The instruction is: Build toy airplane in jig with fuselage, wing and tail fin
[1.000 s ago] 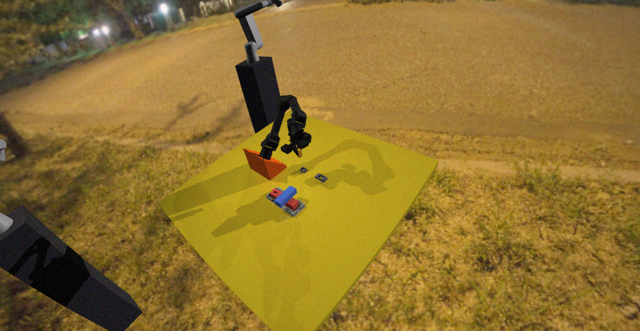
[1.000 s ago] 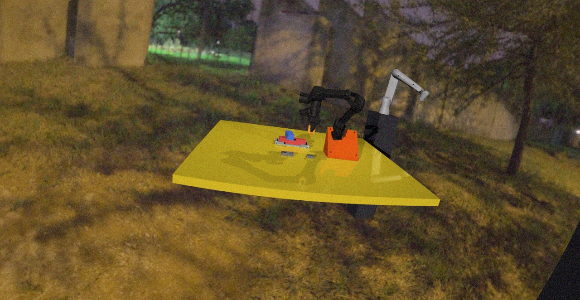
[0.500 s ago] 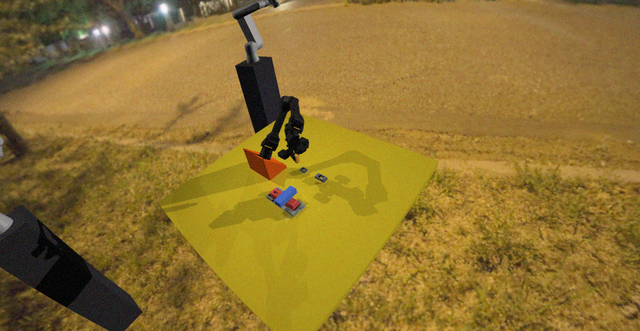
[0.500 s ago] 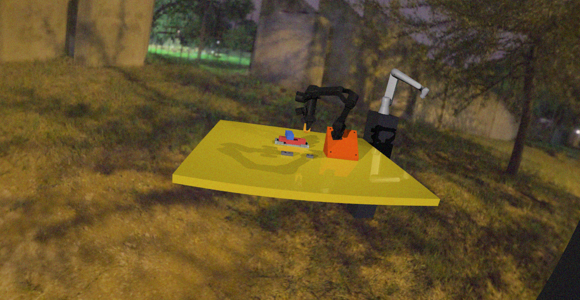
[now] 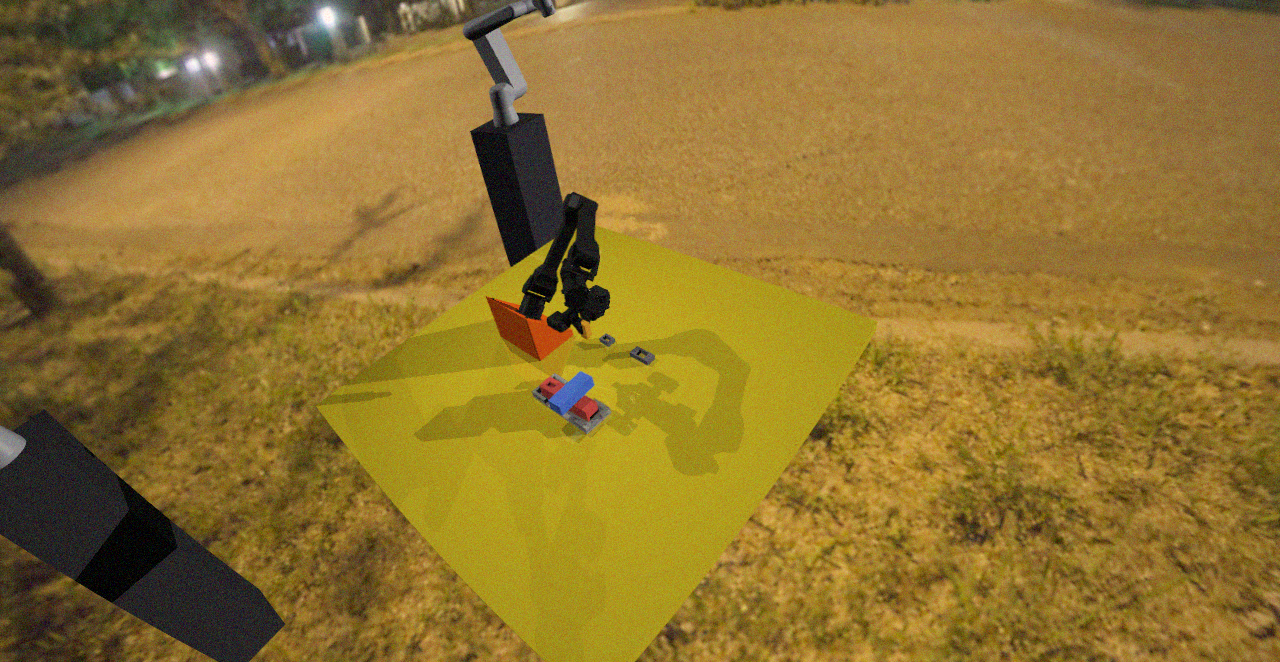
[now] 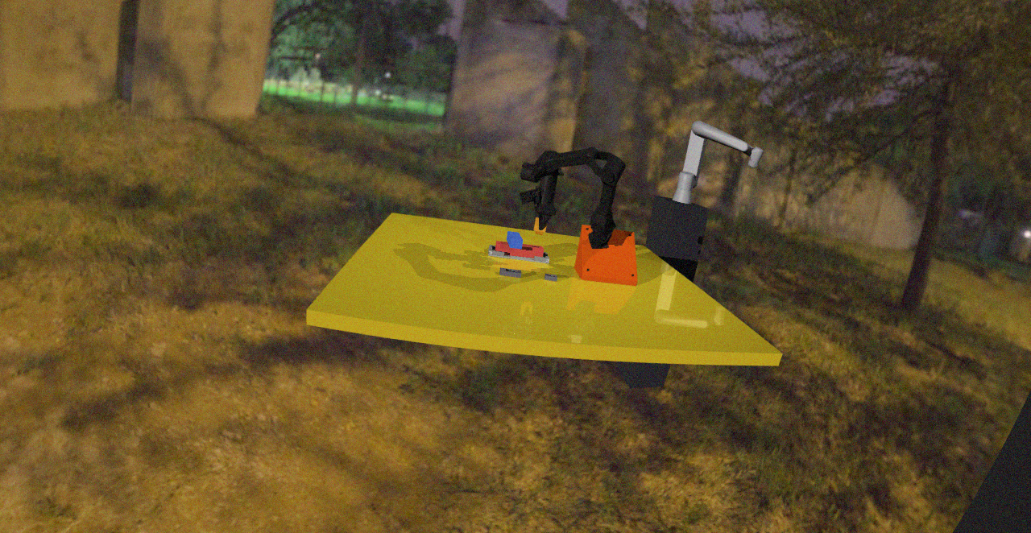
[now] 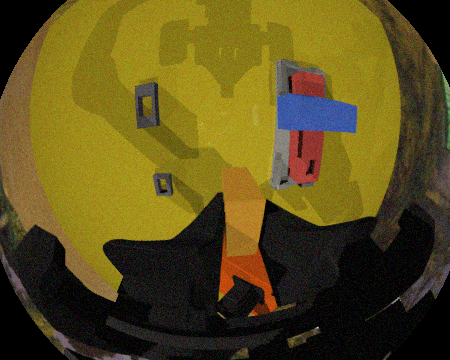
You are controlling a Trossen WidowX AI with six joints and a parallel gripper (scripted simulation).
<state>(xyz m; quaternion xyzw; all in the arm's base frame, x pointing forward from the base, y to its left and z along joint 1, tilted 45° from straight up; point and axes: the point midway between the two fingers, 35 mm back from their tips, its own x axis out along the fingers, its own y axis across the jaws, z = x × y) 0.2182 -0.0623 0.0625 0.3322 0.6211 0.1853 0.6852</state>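
Observation:
The red fuselage (image 5: pixel 585 407) (image 6: pixel 529 249) (image 7: pixel 305 157) lies in the grey cradle (image 7: pixel 281 145). The blue wing (image 5: pixel 571 392) (image 6: pixel 514 240) (image 7: pixel 317 114) sits across the top of the fuselage; its tab is hidden. A small dark socket (image 7: pixel 311 167) shows open near the fuselage end closest to the gripper in the wrist view. My gripper (image 5: pixel 583 321) (image 6: pixel 543 218) (image 7: pixel 235 196) is shut on the orange tail fin (image 5: pixel 586 329) (image 6: pixel 537 226) (image 7: pixel 243 220). It holds the fin above the table, off the cradle's socket end, not touching the fuselage. The fin's tab is not clearly visible.
A larger grey holder (image 5: pixel 632 352) (image 6: pixel 510 272) (image 7: pixel 147 121) and a smaller grey holder (image 6: pixel 550 277) (image 7: pixel 156 184) stand empty beside the cradle on the yellow table (image 5: pixel 716 300) (image 6: pixel 432 313). An orange wedge-shaped block (image 5: pixel 528 334) (image 6: pixel 606 259) stands at the arm's base.

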